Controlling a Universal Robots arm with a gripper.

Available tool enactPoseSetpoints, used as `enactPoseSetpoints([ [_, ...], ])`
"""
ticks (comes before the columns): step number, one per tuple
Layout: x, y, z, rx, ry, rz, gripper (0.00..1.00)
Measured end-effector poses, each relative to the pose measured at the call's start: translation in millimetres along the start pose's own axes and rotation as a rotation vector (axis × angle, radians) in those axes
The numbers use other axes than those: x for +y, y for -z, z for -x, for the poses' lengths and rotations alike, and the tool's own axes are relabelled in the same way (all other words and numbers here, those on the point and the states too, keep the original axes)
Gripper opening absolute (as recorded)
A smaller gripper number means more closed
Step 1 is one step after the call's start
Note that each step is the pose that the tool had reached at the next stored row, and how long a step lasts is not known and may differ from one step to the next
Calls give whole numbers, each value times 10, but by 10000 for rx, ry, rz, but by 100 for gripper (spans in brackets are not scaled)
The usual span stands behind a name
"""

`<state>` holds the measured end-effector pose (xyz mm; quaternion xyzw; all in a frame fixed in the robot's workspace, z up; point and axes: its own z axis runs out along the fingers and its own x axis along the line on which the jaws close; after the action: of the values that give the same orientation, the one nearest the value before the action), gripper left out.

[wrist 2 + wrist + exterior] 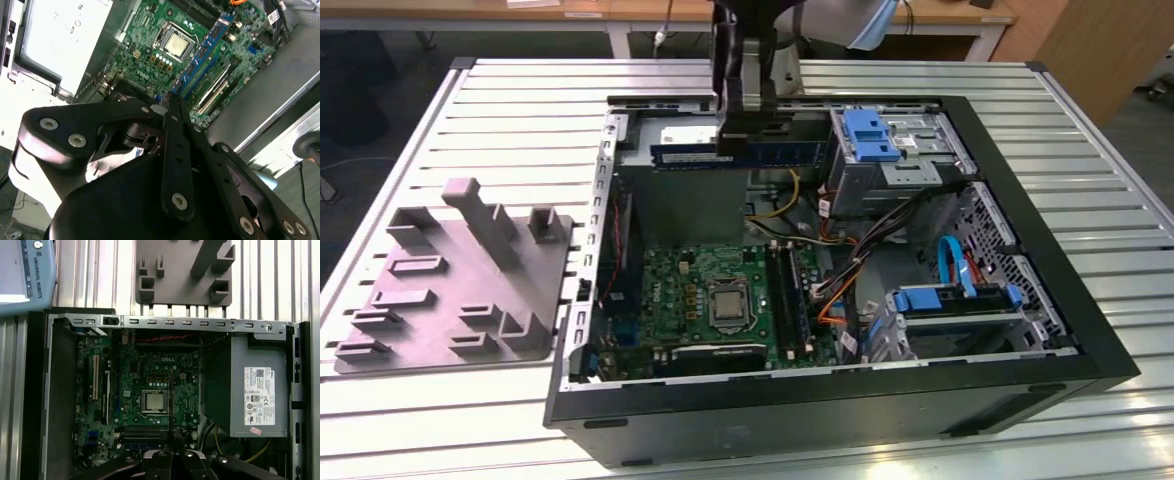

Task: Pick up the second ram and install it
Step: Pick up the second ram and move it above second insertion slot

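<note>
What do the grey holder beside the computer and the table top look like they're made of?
The grey holder looks like matte plastic: uniform dull grey, no shine. The table top looks like bare aluminium: silvery ribbed slats, soft sheen.

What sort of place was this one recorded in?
Probably a robotics lab: an open computer case on a slatted metal table, a grey fixture plate beside it, and a pincer holding the second ram.

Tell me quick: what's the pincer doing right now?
Pincer: closed on the second ram, holding it above the motherboard in the open case.
</note>
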<state>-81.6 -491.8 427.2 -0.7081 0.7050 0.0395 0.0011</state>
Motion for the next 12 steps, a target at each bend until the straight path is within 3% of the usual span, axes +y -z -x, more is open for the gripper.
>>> enactPoseSetpoints([
  [12, -15, -104, -15, 0, -13, -1, 11],
])
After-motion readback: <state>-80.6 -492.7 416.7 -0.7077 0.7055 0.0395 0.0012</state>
